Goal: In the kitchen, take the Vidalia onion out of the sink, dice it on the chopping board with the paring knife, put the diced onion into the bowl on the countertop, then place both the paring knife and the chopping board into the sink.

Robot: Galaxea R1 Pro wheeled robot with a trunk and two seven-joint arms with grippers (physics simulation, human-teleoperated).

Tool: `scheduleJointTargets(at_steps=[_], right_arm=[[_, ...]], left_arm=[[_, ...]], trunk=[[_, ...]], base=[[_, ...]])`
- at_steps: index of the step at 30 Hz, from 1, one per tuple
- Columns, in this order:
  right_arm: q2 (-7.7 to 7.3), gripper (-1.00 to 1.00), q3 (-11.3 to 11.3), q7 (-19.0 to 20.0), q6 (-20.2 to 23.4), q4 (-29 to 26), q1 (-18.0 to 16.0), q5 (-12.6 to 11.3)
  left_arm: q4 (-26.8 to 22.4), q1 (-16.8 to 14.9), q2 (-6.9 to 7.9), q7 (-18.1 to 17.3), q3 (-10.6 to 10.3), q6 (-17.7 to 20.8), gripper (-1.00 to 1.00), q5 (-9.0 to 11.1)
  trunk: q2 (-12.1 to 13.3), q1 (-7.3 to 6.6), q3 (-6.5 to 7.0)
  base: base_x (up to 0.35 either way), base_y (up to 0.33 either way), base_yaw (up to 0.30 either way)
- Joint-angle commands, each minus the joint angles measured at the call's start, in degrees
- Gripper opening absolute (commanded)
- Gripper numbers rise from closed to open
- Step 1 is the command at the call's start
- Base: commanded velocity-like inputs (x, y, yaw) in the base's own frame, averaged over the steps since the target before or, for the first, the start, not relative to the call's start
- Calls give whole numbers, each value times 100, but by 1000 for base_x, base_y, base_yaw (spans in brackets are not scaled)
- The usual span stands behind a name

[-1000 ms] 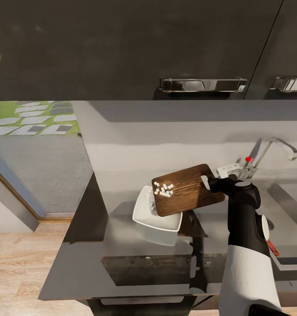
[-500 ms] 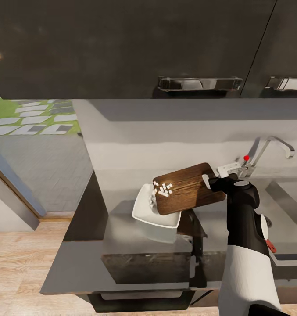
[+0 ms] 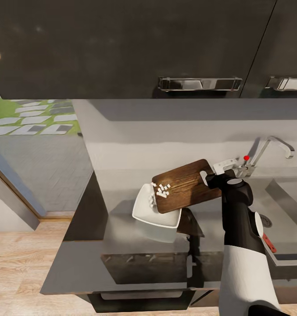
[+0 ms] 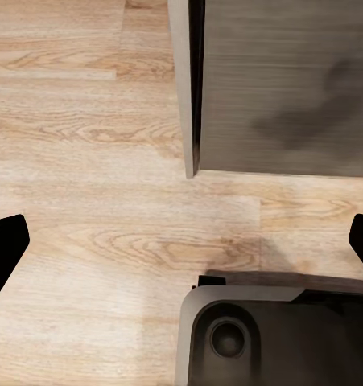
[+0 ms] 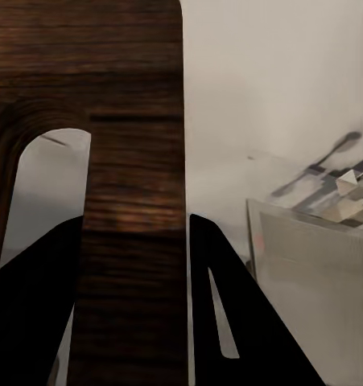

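Now the right gripper [image 3: 211, 180] is clenched on the handle end of the chopping board [image 3: 185, 186], tilted over the bowl [image 3: 153, 211] at frame centre. Onion pieces [image 3: 162, 189] lie on the board's lower edge, so pouring is unfinished. The board must then go into the sink [image 3: 288, 193]. Left gripper [image 4: 181, 241] hangs released over the floor [image 4: 92, 161].

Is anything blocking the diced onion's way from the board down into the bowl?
Nothing visible. The right gripper holds the chopping board tilted, its low end over the bowl. The diced onion sits near that end, with only bare board between it and the bowl's open top.
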Motion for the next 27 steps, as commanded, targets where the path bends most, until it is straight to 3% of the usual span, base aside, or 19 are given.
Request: scheduleJointTargets(at_steps=[1,8,12,14,27], right_arm=[[6,-100,-11,50,1,-8,-7,59],[6,-100,-8,29,1,-8,-7,76],[6,-100,0,34,-11,-14,-7,461],[6,-100,1,35,-15,-16,-7,536],[6,-100,-9,38,-1,-16,-7,574]], left_arm=[[-8,0,9,27,-48,-12,100,54],[-8,0,9,27,-48,-12,100,54],[-12,0,9,27,-48,-12,100,54],[-11,0,9,27,-48,-12,100,54],[-14,0,9,27,-48,-12,100,54]], trunk=[[-11,4,-10],[-11,4,-10],[-11,4,-10],[-11,4,-10],[-11,4,-10]], base=[[0,0,0],[0,0,0],[0,0,0],[0,0,0],[0,0,0]])
